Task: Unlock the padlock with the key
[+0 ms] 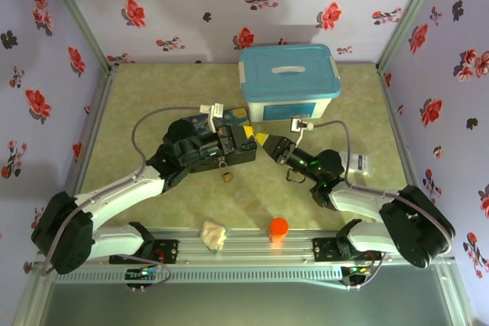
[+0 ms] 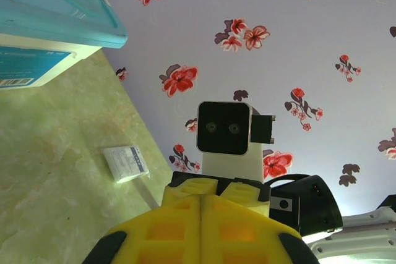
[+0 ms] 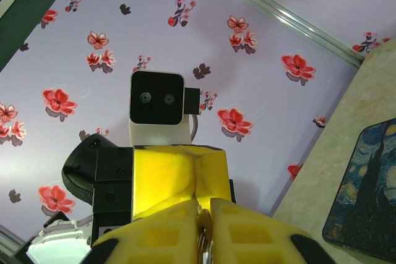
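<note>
The tiny brass padlock (image 1: 227, 175) lies on the table just below my left wrist, its thin silver shackle pointing away from me. My left gripper (image 1: 255, 141) and right gripper (image 1: 267, 143) meet tip to tip at mid-table. In the right wrist view my right gripper (image 3: 204, 214) is shut on a thin metal piece with a small ring, seen edge-on, apparently the key (image 3: 204, 225). Its slim end reaches to the seam of the left fingers (image 3: 167, 177) facing it. In the left wrist view my left gripper (image 2: 201, 205) is pressed shut, and I see nothing between its pads.
A painted box (image 1: 228, 121) sits partly under my left arm, and its corner (image 3: 371, 183) shows in the right wrist view. Behind it is a blue-lidded tub (image 1: 289, 82). A white packet (image 1: 359, 164) lies right, an orange cap (image 1: 279, 227) and a crumpled wad (image 1: 214, 234) near the front rail.
</note>
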You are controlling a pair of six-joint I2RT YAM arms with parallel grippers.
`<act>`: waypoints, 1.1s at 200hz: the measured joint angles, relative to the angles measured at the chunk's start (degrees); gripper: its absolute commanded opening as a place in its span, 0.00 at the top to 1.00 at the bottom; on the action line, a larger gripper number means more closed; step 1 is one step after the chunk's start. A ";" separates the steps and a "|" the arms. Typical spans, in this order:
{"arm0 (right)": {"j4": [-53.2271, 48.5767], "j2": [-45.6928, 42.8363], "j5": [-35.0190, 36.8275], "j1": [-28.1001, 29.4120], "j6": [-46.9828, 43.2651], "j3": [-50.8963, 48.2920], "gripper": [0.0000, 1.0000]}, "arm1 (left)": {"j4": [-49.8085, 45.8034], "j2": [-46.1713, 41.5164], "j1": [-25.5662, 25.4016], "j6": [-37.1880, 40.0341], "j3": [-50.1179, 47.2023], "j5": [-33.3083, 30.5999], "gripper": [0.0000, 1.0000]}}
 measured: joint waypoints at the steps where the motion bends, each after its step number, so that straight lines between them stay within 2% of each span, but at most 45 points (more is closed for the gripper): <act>1: 0.07 0.04 0.00 0.00 -0.11 0.00 0.96 | 0.00 -0.02 0.00 0.02 0.02 -0.02 1.00; 14: 0.17 0.22 -0.02 -0.04 0.26 0.00 1.00 | -0.09 -0.02 0.00 0.17 0.02 -0.11 1.00; 58: 0.59 0.24 0.00 -0.11 0.50 -0.72 1.00 | -0.85 -0.02 0.00 0.76 0.02 -0.15 1.00; 62: 0.61 0.22 0.00 -0.11 0.50 -0.76 1.00 | -0.92 -0.02 0.00 0.81 0.02 -0.15 0.92; 74: 0.68 0.22 0.04 -0.11 0.50 -0.96 1.00 | -1.22 -0.02 0.00 1.09 0.02 -0.17 0.58; 86: 0.74 0.11 0.26 -0.09 0.48 -1.57 1.00 | -1.95 -0.04 0.00 1.31 0.02 -0.68 0.31; 91: 0.61 0.00 0.46 -0.11 0.42 -1.86 1.00 | -2.84 -0.17 0.00 1.46 0.04 -1.51 0.25; 116: -4.09 -2.49 2.32 -0.11 -0.94 -2.38 1.00 | -11.17 -2.62 0.00 4.33 0.13 -6.91 0.22; 157: -20.09 -11.02 8.26 0.20 -6.93 -2.34 1.00 | -25.44 -6.95 -0.28 8.63 0.83 -16.06 0.21; 189: -31.28 -15.69 12.76 0.76 -11.50 -2.23 1.00 | -31.85 -7.28 -3.69 10.51 -0.90 -21.88 0.20; 220: -37.53 -15.58 15.54 0.94 -13.81 -2.19 1.00 | -33.24 -7.50 -5.86 10.64 -8.04 -26.49 0.21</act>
